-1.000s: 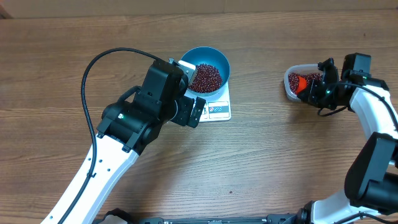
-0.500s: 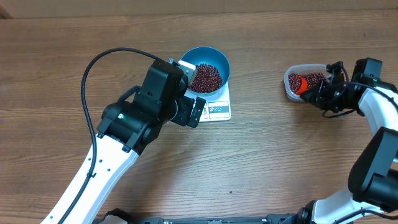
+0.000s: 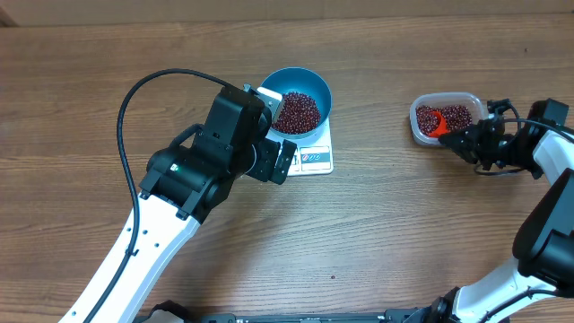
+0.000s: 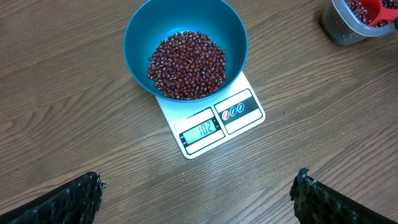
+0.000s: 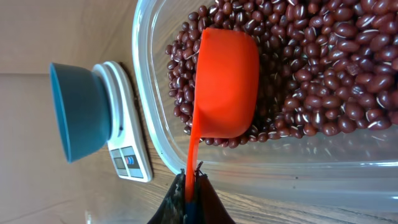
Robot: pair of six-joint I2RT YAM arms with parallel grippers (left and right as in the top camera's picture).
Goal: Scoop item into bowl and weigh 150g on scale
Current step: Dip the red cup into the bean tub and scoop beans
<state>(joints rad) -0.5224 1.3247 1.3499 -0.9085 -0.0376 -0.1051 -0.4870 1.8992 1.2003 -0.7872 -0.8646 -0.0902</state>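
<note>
Wooden table [image 4: 74,124]: bowl [image 4: 134,43] of beans [image 4: 186,65] sits on scale [image 4: 238,111].

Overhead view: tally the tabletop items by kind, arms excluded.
Containers: 2 (blue bowl, clear tub)
Scales: 1 (white scale)
Scoops: 1 (orange scoop, in the tub)
Bean piles: 2 (bowl pile, tub pile)
Total: 6
</note>
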